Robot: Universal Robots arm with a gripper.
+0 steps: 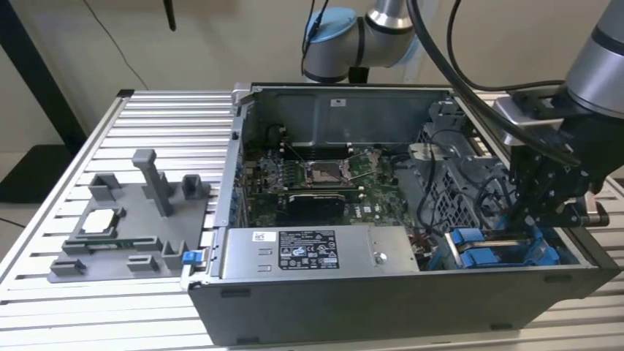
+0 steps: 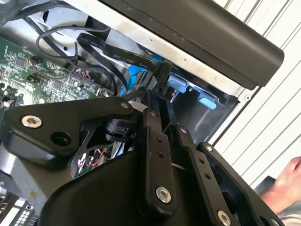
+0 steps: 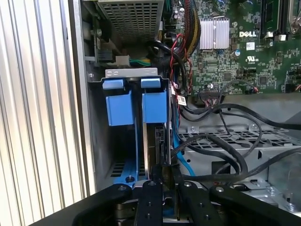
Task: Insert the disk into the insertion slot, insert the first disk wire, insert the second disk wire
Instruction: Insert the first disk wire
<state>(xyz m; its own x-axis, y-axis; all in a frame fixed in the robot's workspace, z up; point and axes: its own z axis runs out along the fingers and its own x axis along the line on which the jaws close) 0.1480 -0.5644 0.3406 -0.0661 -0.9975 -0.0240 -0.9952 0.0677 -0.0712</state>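
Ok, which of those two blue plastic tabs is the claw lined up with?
The blue plastic tab nearer the green motherboard; the claw lines up with it. The other tab hugs the grey case wall.

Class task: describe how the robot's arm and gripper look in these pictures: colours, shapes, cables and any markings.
The arm is built of round silver-grey tubes with a light blue cap at a joint, and black cables run along it. The gripper is matte black, made of flat rounded link bars pinned with silver screws. I see no markings on either.
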